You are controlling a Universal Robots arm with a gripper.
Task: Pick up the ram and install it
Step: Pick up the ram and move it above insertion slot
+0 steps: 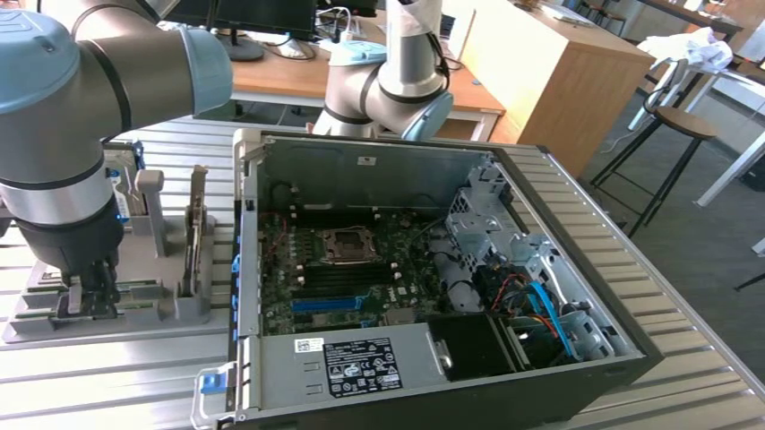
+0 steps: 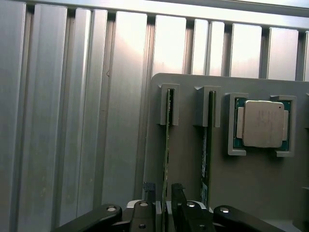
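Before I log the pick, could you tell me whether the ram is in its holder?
In: the ram stands on edge in the grey holder's slot, the gripper straddling it.

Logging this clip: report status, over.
Gripper down at the ram. Ram upright in grey holder, not installed. Second stick beside it, apart.

An open computer case (image 1: 358, 175) stands beside a grey holder (image 1: 143, 309) seating a processor chip (image 2: 263, 123).

One end of the ram (image 2: 167, 140) is lost within the claw (image 2: 166, 195); the wrist view's edge crops it.
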